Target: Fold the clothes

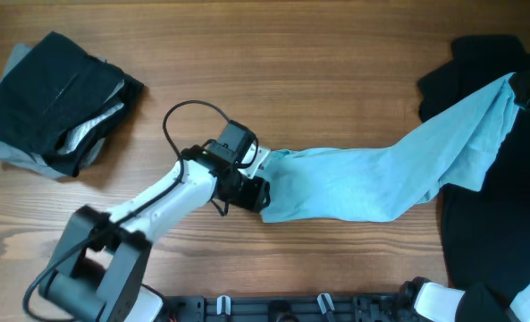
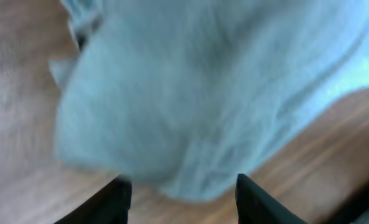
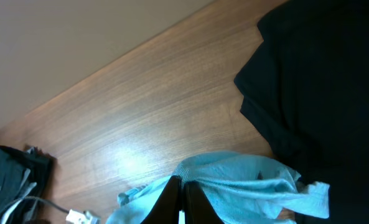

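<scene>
Overhead: wooden table [image 1: 336,54] (brown grain); left pincer [image 1: 265,179] open, right pincer [image 3: 182,199] gripping blue T-shirt [image 1: 372,183].

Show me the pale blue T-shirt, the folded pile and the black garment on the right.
pale blue T-shirt [image 1: 363,183]: overhead view, middle of its stretched body.
folded pile [image 1: 50,98]: overhead view, its black top layer.
black garment [image 1: 497,237]: overhead view, flat lower part.

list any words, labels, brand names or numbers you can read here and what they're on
None can be read.
The pale blue T-shirt, the black garment at the right, the stack of black and grey clothes at the left and the white left arm show no print, tag or logo.
The left wrist view is blurred.
</scene>
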Motion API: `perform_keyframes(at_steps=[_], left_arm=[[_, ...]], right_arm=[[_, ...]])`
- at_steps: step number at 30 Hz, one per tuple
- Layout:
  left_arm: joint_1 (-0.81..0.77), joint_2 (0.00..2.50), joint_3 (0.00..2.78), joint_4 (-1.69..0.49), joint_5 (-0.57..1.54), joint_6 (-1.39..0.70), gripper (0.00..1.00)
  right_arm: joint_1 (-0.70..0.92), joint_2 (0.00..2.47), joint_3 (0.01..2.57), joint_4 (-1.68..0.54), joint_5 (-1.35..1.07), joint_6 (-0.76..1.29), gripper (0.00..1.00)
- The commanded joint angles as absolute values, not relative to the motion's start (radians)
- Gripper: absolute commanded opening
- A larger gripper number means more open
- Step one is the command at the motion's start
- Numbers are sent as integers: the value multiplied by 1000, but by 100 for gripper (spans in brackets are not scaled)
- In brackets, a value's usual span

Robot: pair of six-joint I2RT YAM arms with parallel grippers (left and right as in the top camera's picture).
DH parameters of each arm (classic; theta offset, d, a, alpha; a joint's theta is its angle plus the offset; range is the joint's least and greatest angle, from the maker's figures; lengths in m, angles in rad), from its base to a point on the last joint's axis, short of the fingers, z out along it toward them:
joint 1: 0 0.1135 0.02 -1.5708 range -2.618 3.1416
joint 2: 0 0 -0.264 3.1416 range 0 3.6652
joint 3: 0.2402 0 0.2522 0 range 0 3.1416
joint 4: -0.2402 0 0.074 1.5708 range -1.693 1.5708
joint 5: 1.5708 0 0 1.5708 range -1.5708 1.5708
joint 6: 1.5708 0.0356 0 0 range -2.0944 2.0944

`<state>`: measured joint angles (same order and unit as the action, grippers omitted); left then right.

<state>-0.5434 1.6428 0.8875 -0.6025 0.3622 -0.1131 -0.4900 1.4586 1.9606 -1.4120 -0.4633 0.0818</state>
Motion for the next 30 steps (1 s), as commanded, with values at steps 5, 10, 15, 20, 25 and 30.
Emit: perform_keyframes(at_steps=[5,10,15,20,25,30], left_arm=[[-546,1710,886,-561,358,-125,4],[-389,1555,1121,-879,302,-124,4],[-88,1391,1430,-1117,234,-109,4],[149,1247,1531,-1071,233,-109,4],[289,1166,1559,-951,131,-113,4],[319,1161,1560,-905,6,-113,4]], right_arm=[[-492,1449,1979,-1407,-464,80,5],[-492,1449,1979,-1402,-464,80,4],[-492,1449,1979,-1398,-465,78,4],[-492,1449,1979,-1389,-465,78,4],[-492,1449,1979,-1402,-464,73,4],[-492,1449,1979,-1387,-361,111,4]])
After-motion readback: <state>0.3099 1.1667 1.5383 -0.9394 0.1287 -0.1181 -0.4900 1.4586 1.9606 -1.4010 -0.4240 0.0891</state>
